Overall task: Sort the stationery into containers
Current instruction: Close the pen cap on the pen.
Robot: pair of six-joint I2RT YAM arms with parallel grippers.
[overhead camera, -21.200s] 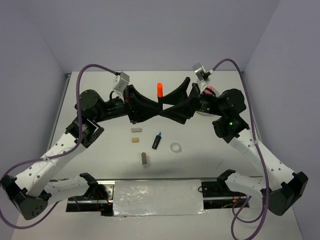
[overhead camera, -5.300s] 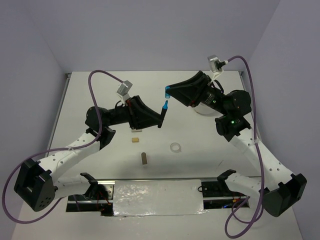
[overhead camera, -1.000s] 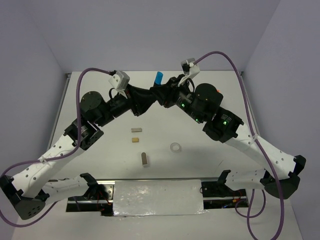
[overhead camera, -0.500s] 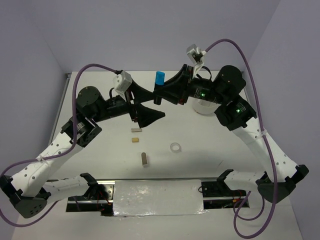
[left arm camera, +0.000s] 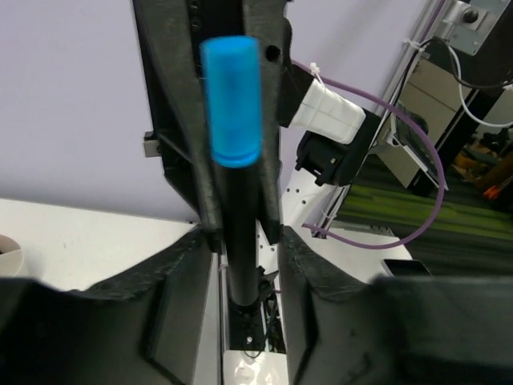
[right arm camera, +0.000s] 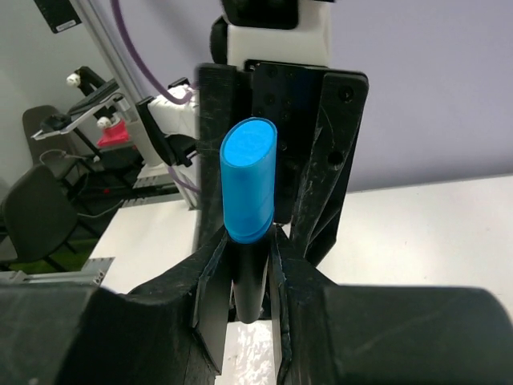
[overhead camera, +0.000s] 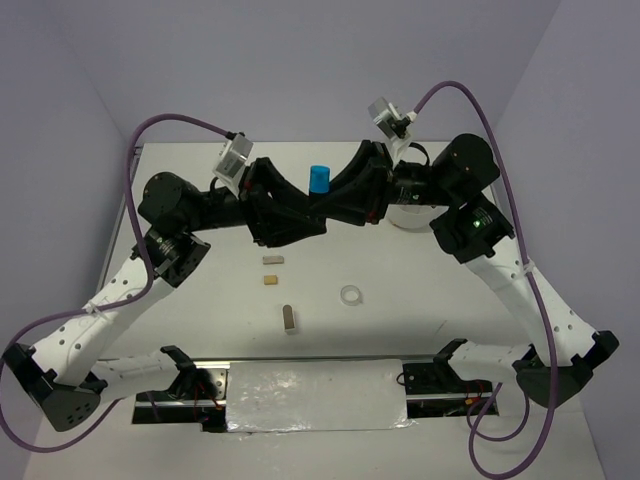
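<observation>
The blue-capped marker (overhead camera: 319, 178) hangs in the air above the back middle of the tabletop (overhead camera: 420, 300), its long axis close to upright, cap at the top and black barrel running down between the arms. The right end effector (right arm camera: 249, 269) is clamped on the barrel just under the cap. Half a second ago it held the marker alone while the left end effector (left arm camera: 244, 245) sat lower and apart; now the left has come back up and straddles the barrel with a gap showing on one side, closing to grip it. The cap, off some seconds ago, is on, so the marker looks ready for the white dish (overhead camera: 404, 217) near the right arm
</observation>
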